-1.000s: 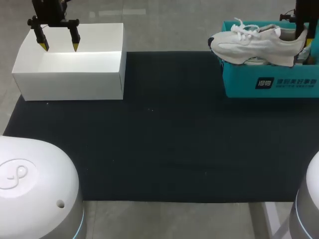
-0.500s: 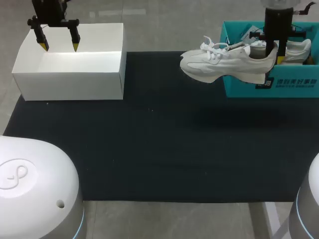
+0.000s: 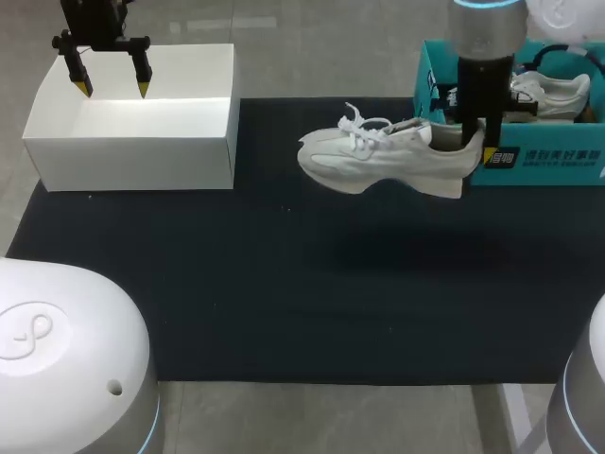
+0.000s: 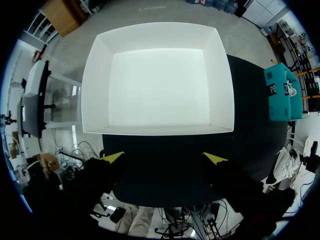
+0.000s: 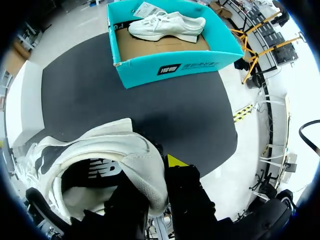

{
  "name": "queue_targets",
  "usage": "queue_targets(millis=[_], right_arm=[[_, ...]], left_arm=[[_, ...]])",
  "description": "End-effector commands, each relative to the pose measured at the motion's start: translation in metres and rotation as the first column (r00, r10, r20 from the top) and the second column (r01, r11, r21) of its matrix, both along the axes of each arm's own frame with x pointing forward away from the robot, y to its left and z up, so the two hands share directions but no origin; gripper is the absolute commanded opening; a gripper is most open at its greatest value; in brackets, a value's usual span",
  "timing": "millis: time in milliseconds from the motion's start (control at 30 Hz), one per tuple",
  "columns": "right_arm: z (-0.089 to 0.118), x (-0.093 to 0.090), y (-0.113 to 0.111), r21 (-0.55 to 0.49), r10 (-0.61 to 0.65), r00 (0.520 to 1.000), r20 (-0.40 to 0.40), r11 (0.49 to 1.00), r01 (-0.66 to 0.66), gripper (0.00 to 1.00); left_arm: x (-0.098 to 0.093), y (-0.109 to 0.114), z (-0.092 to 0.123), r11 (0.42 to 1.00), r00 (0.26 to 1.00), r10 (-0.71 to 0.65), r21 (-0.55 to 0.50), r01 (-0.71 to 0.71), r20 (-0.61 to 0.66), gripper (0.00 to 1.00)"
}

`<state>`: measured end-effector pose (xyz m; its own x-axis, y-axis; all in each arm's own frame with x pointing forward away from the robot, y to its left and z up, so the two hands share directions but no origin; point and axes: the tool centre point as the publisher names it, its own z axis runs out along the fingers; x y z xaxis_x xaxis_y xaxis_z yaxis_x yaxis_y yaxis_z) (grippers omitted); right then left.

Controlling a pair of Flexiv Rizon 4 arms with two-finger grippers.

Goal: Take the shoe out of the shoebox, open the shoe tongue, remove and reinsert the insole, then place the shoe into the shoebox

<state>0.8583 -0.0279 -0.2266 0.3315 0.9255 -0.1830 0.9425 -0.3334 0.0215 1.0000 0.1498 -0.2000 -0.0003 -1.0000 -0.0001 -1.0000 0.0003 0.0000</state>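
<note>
My right tool point(image 3: 475, 140) pinches the shoe point(image 3: 378, 163) by its heel, out of the shoebox point(image 3: 544, 163) for set-down; left tool point(image 3: 113, 87) spread.

A black table mat point(image 3: 284, 303) — matte, evenly lit, with one soft shadow right of its middle.

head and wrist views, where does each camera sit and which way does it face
Head view: above and behind the robot, looking down on the dark mat; arm bases, left gripper, right gripper show.
Left wrist view: on that wrist, looking down into the white box; its open yellow fingertips show.
Right wrist view: on that wrist, looking past the held shoe to the teal shoebox; one yellow tip shows.
Shared: all three views show the teal shoebox.
</note>
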Motion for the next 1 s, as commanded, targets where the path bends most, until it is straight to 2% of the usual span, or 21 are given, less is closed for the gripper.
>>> queue_targets(millis=[33, 200, 367, 633, 833, 1000], right_arm=[[-0.01, -0.011, 0.026, -0.013, 0.013, 1.0, 0.002, 1.0, -0.013, 0.0], [-0.03, -0.027, 0.039, 0.05, 0.059, 0.998, 0.021, 0.997, -0.06, 0.0], [-0.046, -0.039, 0.042, 0.084, 0.066, 0.997, 0.03, 0.994, -0.069, 0.0], [-0.075, -0.055, 0.046, -0.03, 0.076, 0.997, -0.02, 0.997, -0.076, 0.0], [-0.1, -0.069, 0.043, -0.039, 0.059, 0.997, -0.056, 0.997, -0.061, 0.0], [-0.124, -0.073, 0.043, -0.047, 0.03, 0.997, -0.078, 0.998, -0.034, 0.0]], left_arm=[[0.0, 0.0, 0.0, 1.0, 1.0, 0.0, 0.0, 0.0, 0.0, 1.0], [0.0, 0.0, 0.0, 1.0, 1.0, 0.0, 0.0, 0.0, 0.0, 1.0], [0.0, 0.0, 0.0, 1.0, 1.0, 0.0, 0.0, 0.0, 0.0, 1.0], [0.0, 0.0, 0.0, 1.0, 1.0, 0.0, 0.0, 0.0, 0.0, 1.0], [0.0, 0.0, 0.0, 1.0, 1.0, 0.0, 0.0, 0.0, 0.0, 1.0], [0.0, 0.0, 0.0, 1.0, 1.0, 0.0, 0.0, 0.0, 0.0, 1.0]])
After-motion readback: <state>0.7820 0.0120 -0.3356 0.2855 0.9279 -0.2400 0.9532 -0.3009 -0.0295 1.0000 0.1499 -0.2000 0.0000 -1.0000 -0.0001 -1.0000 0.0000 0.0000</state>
